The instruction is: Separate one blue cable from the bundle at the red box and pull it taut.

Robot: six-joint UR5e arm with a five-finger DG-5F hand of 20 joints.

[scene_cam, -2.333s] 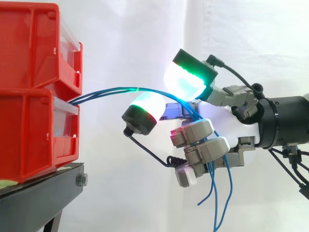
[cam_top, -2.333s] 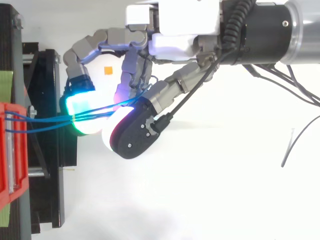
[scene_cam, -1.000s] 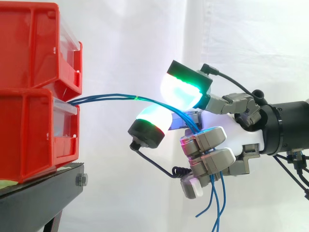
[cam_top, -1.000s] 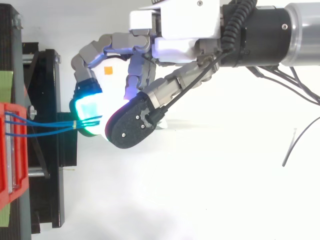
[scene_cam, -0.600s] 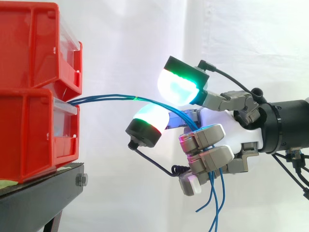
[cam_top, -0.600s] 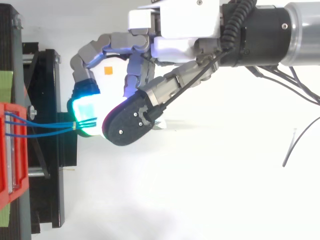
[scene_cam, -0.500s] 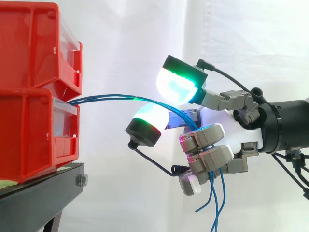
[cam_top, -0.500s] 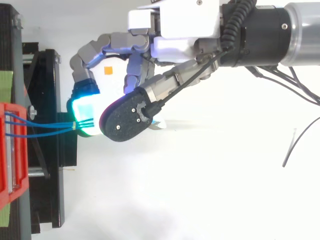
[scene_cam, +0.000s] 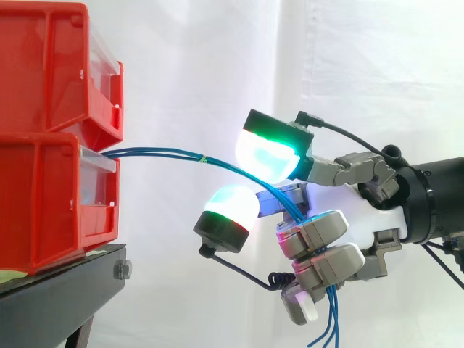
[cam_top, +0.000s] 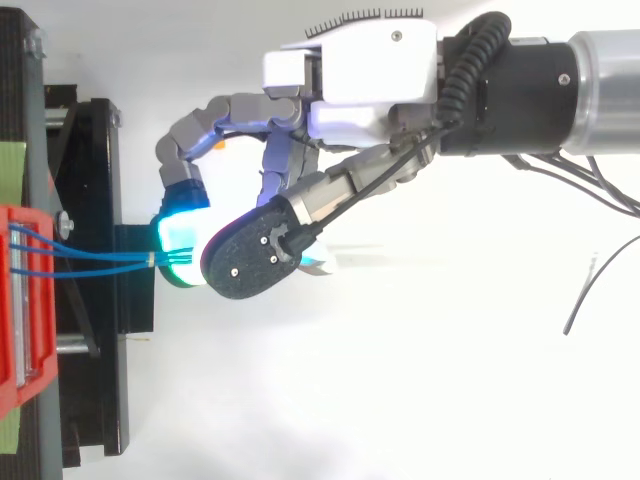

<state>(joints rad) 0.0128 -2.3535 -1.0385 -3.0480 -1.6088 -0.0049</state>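
Note:
Several blue cables [scene_cam: 167,154] come out of the lower red box [scene_cam: 43,196] and run right as a bundle, tied by a small green band [scene_cam: 205,158]. They slope down into my hand [scene_cam: 377,210], which reaches in from the right. The bundle passes between two green-glowing fingertips [scene_cam: 268,152] and goes on behind the curled lower fingers, with loose ends hanging below. The hand is shut on the bundle; no single cable stands apart. From above, the cables [cam_top: 100,262] reach the hand [cam_top: 360,70] under a dark pad back.
A second red box [scene_cam: 51,65] is stacked on the lower one, both on a black stand [scene_cam: 65,290]. A white curtain hangs behind. A thin dark wire [cam_top: 590,290] lies at the right in the top view.
The hand has dropped lower and drifted slightly right, still holding the bundle. The cables now slope down more steeply from the box, and the green band sits lower.

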